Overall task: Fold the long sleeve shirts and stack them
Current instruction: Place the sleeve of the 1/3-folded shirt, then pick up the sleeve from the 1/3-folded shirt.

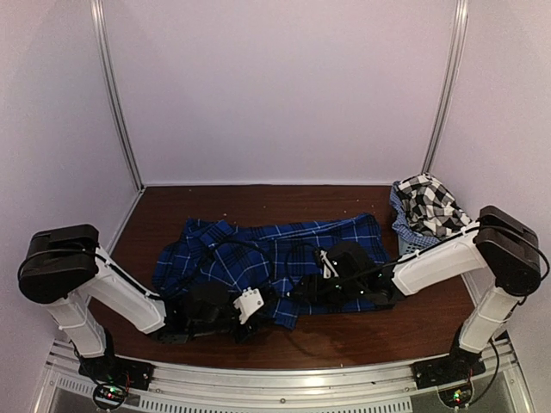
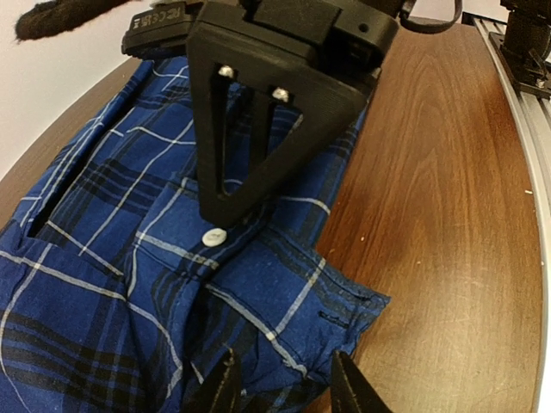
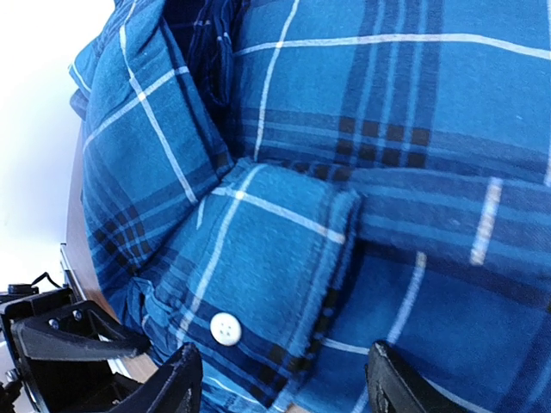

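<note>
1. The blue plaid shirt [image 1: 284,254] lay spread over the middle of the brown wooden table [image 1: 430,327]. Its long axis ran left to right, and it looked rumpled rather than flat.
2. The left gripper [image 1: 245,305] sat low at the shirt's near edge. In its wrist view, its two fingers [image 2: 225,389] stood apart with a folded corner of blue cloth between them. It seemed to have closed on nothing.
3. The right gripper [image 1: 331,265] hung over the shirt, just right of and beyond the left one. The two were close together.
4. In the right wrist view, the right gripper's fingers [image 3: 398,385] were spread wide. A buttoned cuff [image 3: 275,258] with a white button [image 3: 225,329] lay straight ahead of them. The cuff's length ran away from the fingers, and they held nothing.
5. The right arm was the nearer one to that cuff, so it looked best placed to take hold of it.
6. The black-and-white checked shirt [image 1: 430,205] sat bunched in a small mesh basket [image 1: 400,228] at the table's far right corner. It was well apart from both grippers.
7. The wood looked smooth and hard, so cloth would likely slide on it.
8. Pale walls [image 1: 258,86] closed in the table on three sides. Bare wood showed beyond the shirt and to the right of the grippers.
</note>
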